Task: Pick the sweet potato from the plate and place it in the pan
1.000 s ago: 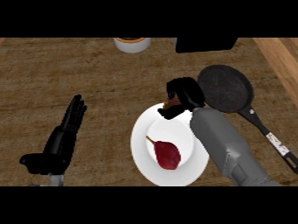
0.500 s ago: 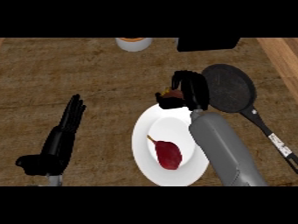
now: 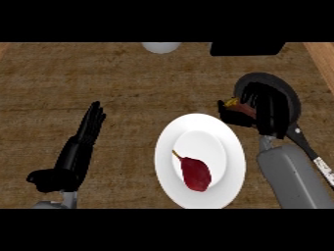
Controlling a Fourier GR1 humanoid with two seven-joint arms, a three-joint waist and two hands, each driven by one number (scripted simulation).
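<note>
Over at the right side of the wooden counter (image 3: 90, 73), the right hand (image 3: 260, 110) hangs above the left rim of the black pan (image 3: 289, 95), fingers curled down around something small with a glimpse of yellow-orange and reddish brown (image 3: 236, 104) showing at its left edge. What exactly that is, I cannot tell; the hand hides most of it. The pan's long handle (image 3: 321, 164) runs down toward the lower right, passing just beside the grey right forearm (image 3: 296, 179).

Meanwhile the dark red pear (image 3: 195, 173) sits on the white plate (image 3: 231, 147), in the plate's lower half, thin tip pointing up-left, well apart from the right hand. The plate lies just left of the pan and the forearm, nothing covering it.

On the left, the left hand (image 3: 79, 147) rests open, fingers straight and pointing upward, holding nothing, well clear of the plate.

Up at the far edge, a white rounded object (image 3: 161, 47) and a black block (image 3: 248, 48) are partly cut off by the view; neither is near the hands.
</note>
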